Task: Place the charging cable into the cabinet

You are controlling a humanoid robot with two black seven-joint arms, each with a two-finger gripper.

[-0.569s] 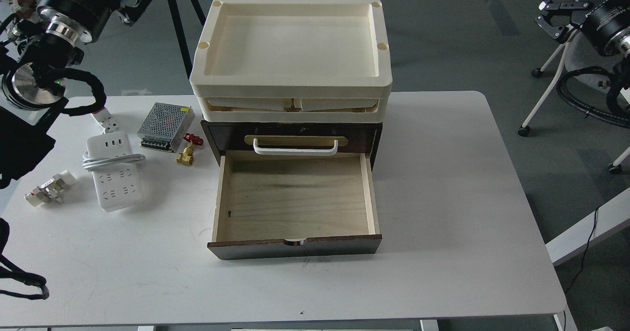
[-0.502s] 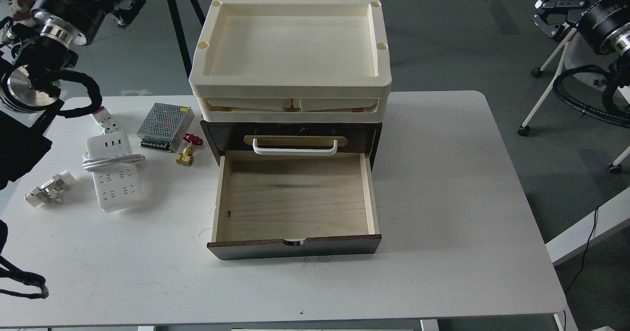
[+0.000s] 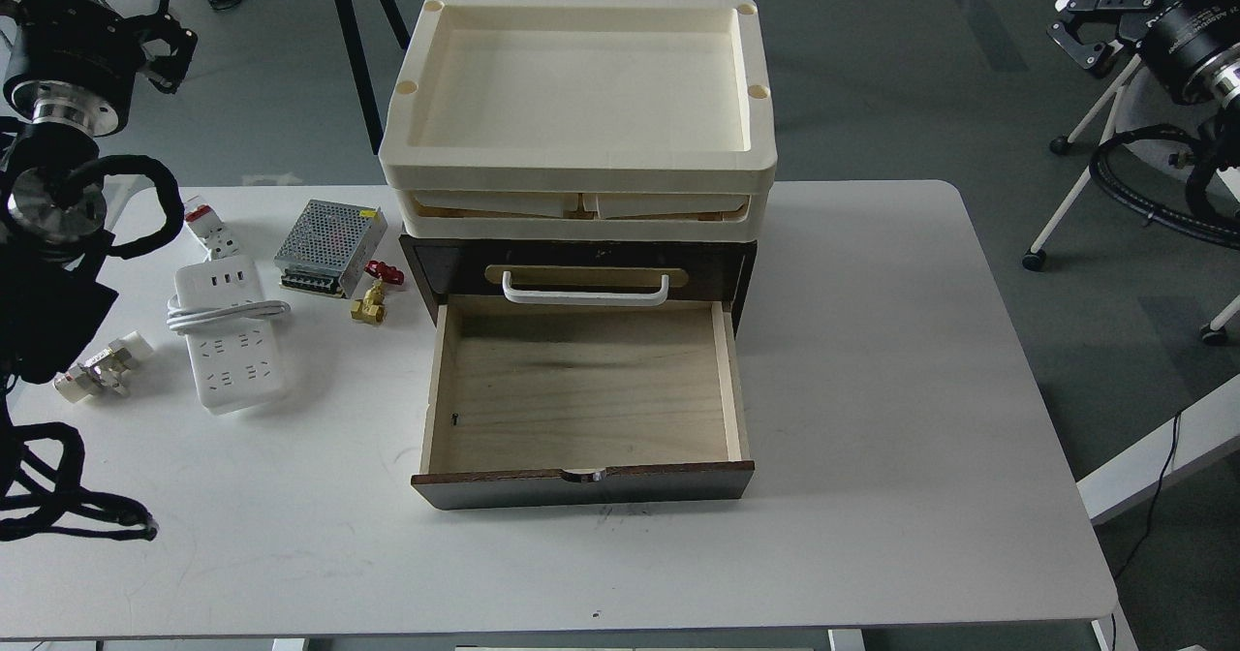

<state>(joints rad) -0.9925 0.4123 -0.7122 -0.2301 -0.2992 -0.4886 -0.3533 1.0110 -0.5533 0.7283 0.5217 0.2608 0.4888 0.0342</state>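
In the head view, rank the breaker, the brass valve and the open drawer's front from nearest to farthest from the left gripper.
From the left gripper, raised at far left:
1. Breaker, at the table's back-left, nearest.
2. Brass valve, further right, beside the cabinet.
3. Drawer front, at the near edge of the open drawer, farthest.

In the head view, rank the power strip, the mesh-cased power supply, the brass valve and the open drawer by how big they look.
1. Open drawer, by far the largest.
2. Power strip.
3. Mesh-cased power supply, somewhat smaller, though it lies farther from the camera.
4. Brass valve, smallest.
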